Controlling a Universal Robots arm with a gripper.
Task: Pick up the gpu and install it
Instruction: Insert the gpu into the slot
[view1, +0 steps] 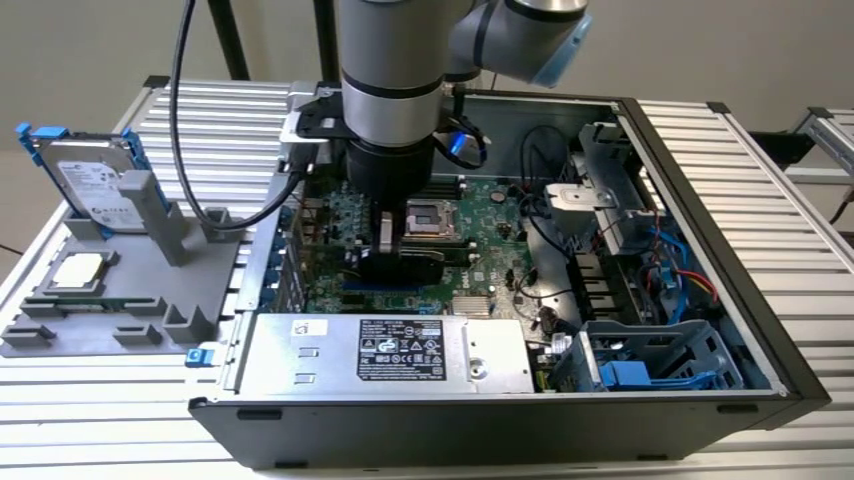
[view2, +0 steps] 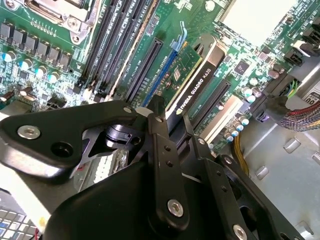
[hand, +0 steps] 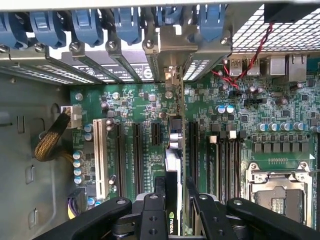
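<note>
Black two-finger gripper (view2: 172, 117) clamped on the thin green gpu card with black cooler (view2: 197, 75). Card stands edge-down over the green motherboard (hand: 135, 107) slots inside the open black computer case (view1: 747, 190).

An open case (view1: 747, 190) lies on a slatted table (view1: 120, 400), its motherboard (view1: 501, 255) face up with an empty CPU socket (view1: 438, 218); a silver power supply (view1: 387, 350) sits along the near edge, and a drive cage (view1: 654, 362) fills the corner at the exterior view's right. Left of the case stands a grey holder (view1: 127, 310); a hard drive (view1: 94, 185) leans upright in it, and a CPU (view1: 74, 272) lies flat in front.
</note>
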